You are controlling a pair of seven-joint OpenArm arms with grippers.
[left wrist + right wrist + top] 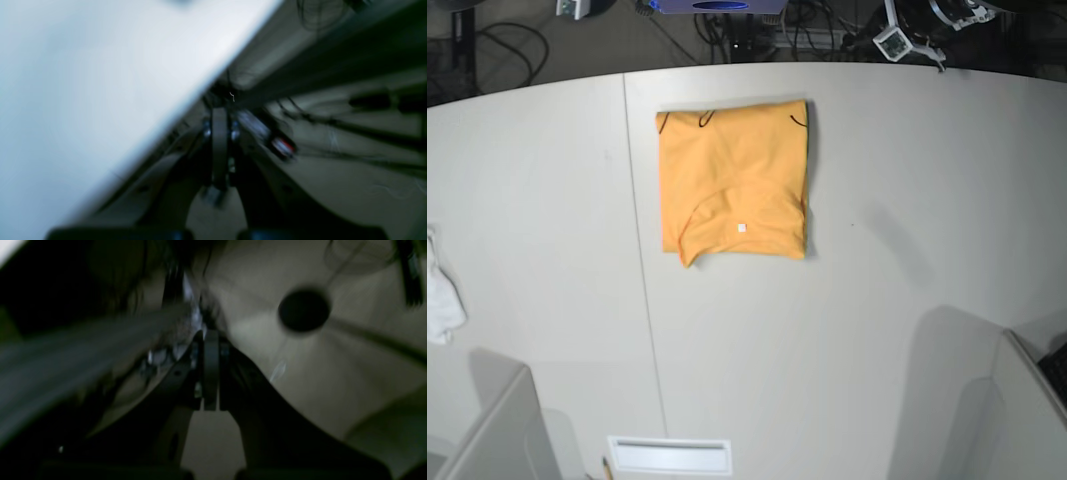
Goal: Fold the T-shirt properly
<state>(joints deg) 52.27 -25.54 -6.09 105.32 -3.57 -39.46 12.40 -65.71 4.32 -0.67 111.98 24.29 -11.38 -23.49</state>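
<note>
Base view, left to right: we see a small white cloth [441, 300] crumpled at the far left edge of the pale worktop [877, 330], well apart from everything else. A thin seam in the surface runs from back to front just left of the garment. The T-shirt [733, 178] lies flat toward the back middle of the worktop, folded into a compact, nearly square light-orange packet. A small white tag [741, 228] shows near its front edge, thin dark stitching curves at its two back corners, and one point of cloth sticks out at the front left corner. Cables and equipment sit on the floor beyond the back edge. Neither arm reaches over the worktop in this view.

Left wrist view (badly blurred): our left tool [220, 133] has its two dark fingers pressed together with nothing between them, hanging off the worktop's edge, whose white surface fills the left half of the picture, with cables on the floor to the right.

Right wrist view (dark and blurred too): our right tool [211, 370] is likewise fully closed and empty, over the pale floor, with a round dark object [304, 310] further right.
</note>
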